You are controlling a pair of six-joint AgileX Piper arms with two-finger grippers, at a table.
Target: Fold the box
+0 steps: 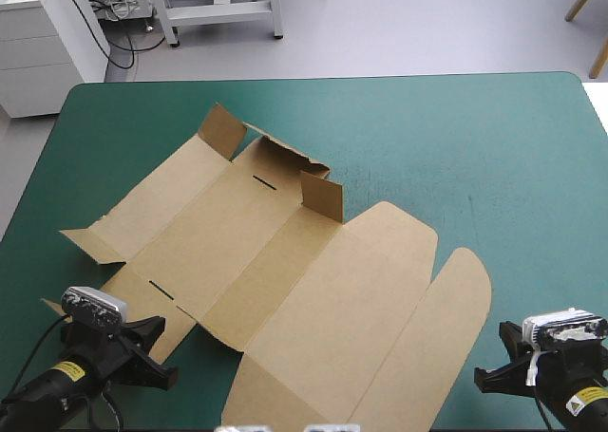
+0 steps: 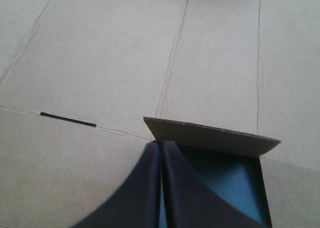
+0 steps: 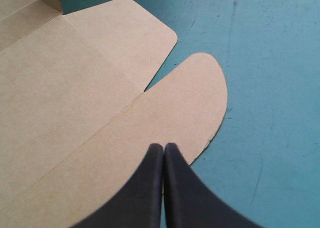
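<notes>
The brown box (image 1: 275, 261) lies opened out on the teal-green cover, left of the middle. At its far end two small flaps (image 1: 224, 128) (image 1: 323, 196) and a short wall between them stand up; the rest is flat. My left gripper (image 1: 157, 348) is shut at the box's near-left corner. In the left wrist view its tips (image 2: 161, 146) sit just short of a slightly lifted flap edge (image 2: 210, 138). My right gripper (image 1: 502, 366) is shut near the table's front right; its tips (image 3: 163, 148) hover just right of the rounded lid flap (image 3: 190, 102). Neither gripper holds anything.
Bare teal-green cover (image 1: 513, 166) stretches to the right of the box and beyond it up to the far edge. The box's near end reaches the table's front edge. On the left, a side flap (image 1: 90, 237) lies close to the table's left edge.
</notes>
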